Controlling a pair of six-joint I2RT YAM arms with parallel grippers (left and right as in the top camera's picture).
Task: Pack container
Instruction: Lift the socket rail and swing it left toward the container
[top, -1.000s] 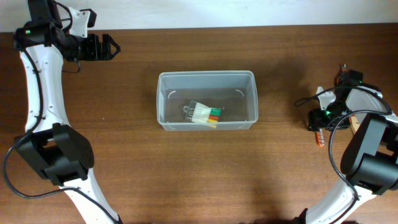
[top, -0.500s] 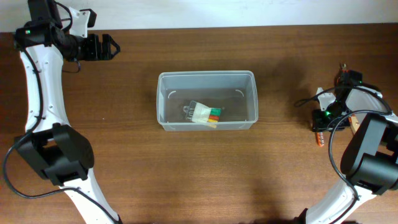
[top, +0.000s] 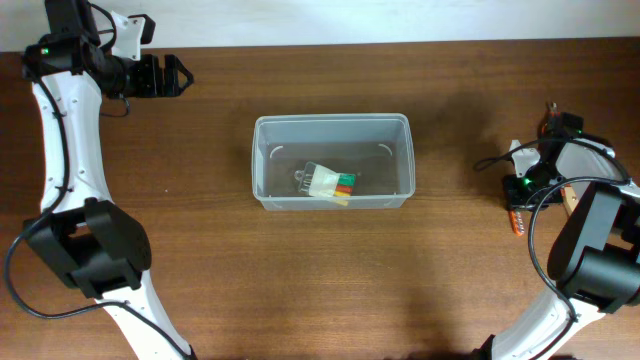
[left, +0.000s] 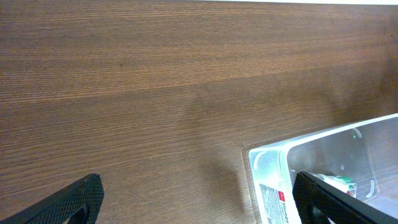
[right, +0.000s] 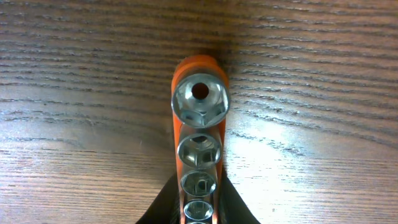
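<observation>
The container (top: 330, 118), a clear tub, stands mid-table with a small packet of coloured pieces (top: 330, 182) inside. Its corner also shows in the left wrist view (left: 292, 152). My left gripper (top: 175, 75) hovers at the far left back, well away from the tub. It is open (left: 199, 208), with bare wood between its fingers. At the right edge my right gripper (top: 514, 198) points down onto an orange socket rail (top: 516, 224). In the right wrist view the rail (right: 199, 130) carries several chrome sockets. Both dark fingers of the right gripper (right: 199, 208) press against its sides.
A wooden-handled item (top: 568, 198) lies partly under the right arm. The table's back edge meets a white wall (top: 400, 20).
The right gripper's fingers have drawn in onto the socket rail. The left arm, the container and its contents have not moved.
</observation>
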